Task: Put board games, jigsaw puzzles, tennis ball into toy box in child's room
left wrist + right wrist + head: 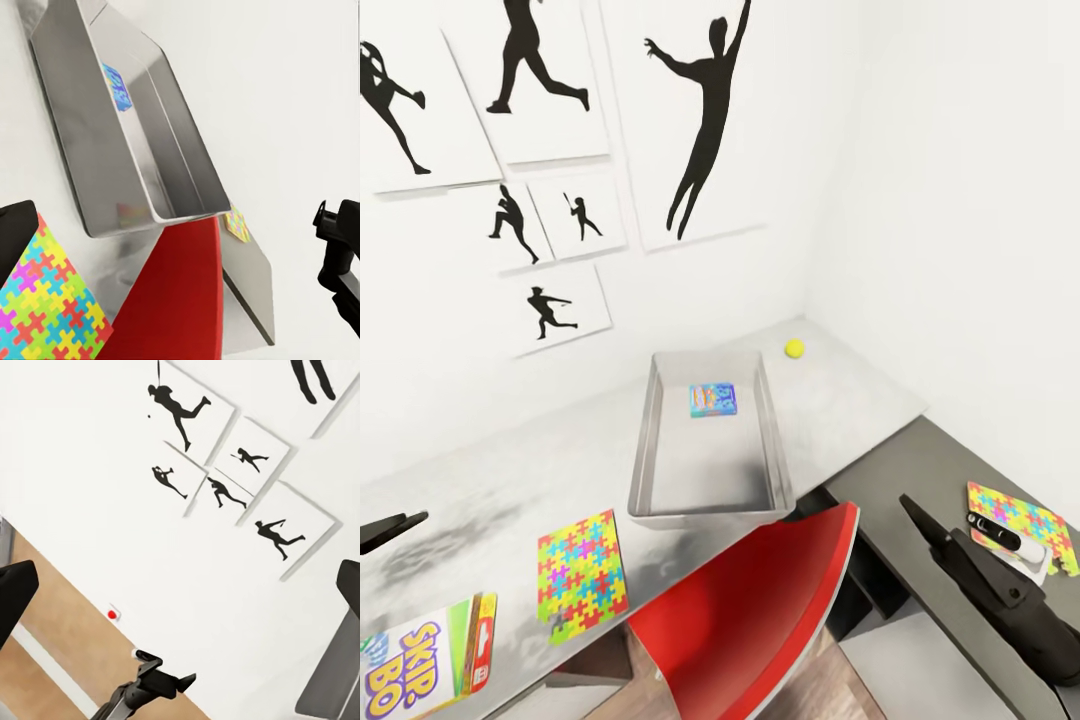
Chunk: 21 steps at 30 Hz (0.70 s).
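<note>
The light grey toy box point(710, 500) stands mid-table with a blue and orange board game point(713, 400) flat on its floor. The yellow tennis ball point(794, 348) rests on the table point(500, 490) beyond the box, near the corner. One jigsaw puzzle point(582, 575) lies near the table's front edge, left of the box. A white and green Skip-Bo board game point(430, 660) lies at the lower left. A second jigsaw puzzle point(1025, 520) lies on a dark surface at the right, beside my right gripper point(935, 535), which is open and empty. My left gripper point(395, 525) hovers open at the far left.
A red chair point(760, 610) is tucked against the table's front edge, below the toy box. White walls with black silhouette pictures point(700, 120) close in behind the table and at the right. The dark grey surface point(900, 470) sits about level with the table top.
</note>
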Tool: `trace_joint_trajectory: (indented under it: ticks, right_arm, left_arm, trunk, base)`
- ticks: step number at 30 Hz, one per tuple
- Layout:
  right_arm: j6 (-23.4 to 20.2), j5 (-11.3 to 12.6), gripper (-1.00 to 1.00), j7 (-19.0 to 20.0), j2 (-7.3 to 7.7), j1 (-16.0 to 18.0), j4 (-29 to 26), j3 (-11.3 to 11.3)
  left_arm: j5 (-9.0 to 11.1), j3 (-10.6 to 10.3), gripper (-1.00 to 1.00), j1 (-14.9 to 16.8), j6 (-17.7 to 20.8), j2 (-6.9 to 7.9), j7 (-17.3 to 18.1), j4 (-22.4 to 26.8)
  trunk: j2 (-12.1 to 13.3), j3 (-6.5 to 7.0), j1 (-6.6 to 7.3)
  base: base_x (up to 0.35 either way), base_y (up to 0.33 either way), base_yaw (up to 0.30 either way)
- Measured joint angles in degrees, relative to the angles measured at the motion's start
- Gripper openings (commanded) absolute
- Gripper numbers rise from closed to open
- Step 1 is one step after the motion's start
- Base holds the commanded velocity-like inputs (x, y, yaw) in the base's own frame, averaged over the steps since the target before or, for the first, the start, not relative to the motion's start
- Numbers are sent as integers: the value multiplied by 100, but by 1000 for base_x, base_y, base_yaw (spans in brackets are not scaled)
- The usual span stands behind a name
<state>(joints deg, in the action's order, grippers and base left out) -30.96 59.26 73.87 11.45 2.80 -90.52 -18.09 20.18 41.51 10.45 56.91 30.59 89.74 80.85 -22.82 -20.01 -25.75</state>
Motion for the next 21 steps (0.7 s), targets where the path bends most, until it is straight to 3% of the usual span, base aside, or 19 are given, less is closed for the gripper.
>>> trace_joint_trajectory:
  ticks: [8, 15, 21]
  right_arm:
    - [17, -49, 100, 5, 2, -1, 17, -3]
    - [18, -734, 100, 50, -52, -2, 67, -35]
    - [22, -842, 100, 60, -63, -2, 74, -43]
  left_arm:
    - [3, 4, 100, 2, -3, -9, 0, 73]
    - [4, 11, 100, 3, -4, -3, 0, 79]
    - [3, 74, 100, 3, -4, -2, 0, 79]
  trunk:
    - [0, 76, 0]
    - [0, 143, 0]
    - [0, 200, 0]
  base:
    - [0, 0, 0]
    - [0, 0, 0]
    - [0, 0, -28]
